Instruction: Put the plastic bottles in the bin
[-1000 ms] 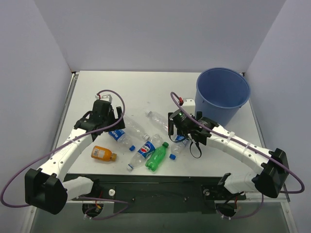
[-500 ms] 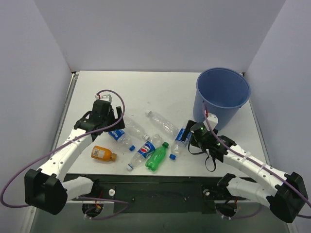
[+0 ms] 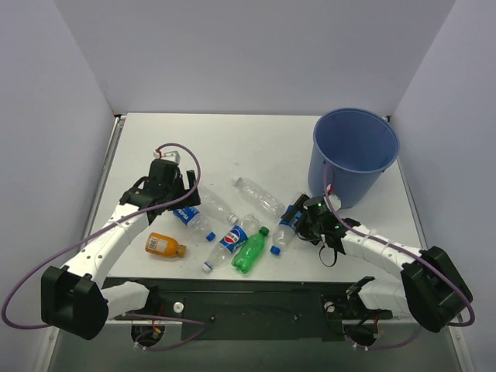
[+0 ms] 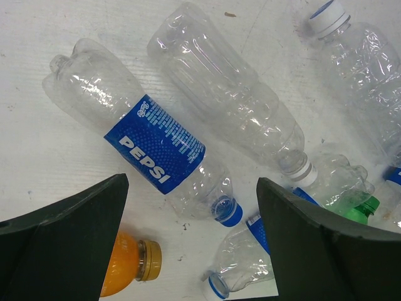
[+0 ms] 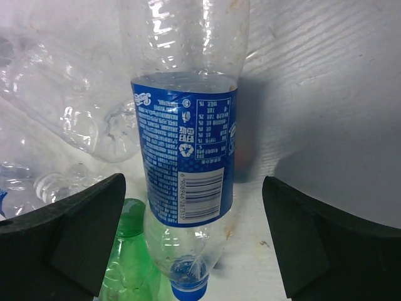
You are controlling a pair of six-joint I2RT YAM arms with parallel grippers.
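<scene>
My right gripper (image 5: 193,182) was spread wide and held nothing. Its two fingers straddled a clear blue-labelled bottle (image 5: 185,157) that lay flat on the table (image 5: 326,75) between them, with the blue cap at the end nearer my palm. Empty and thin-walled, the bottle looked very light, smooth and easy to crush, so I judged the labelled middle the best place for a gentle hold. A green bottle (image 5: 125,263) crowded one finger, and the blue bin (image 3: 349,174) stood near the hand, beyond the bottle's base end.
</scene>
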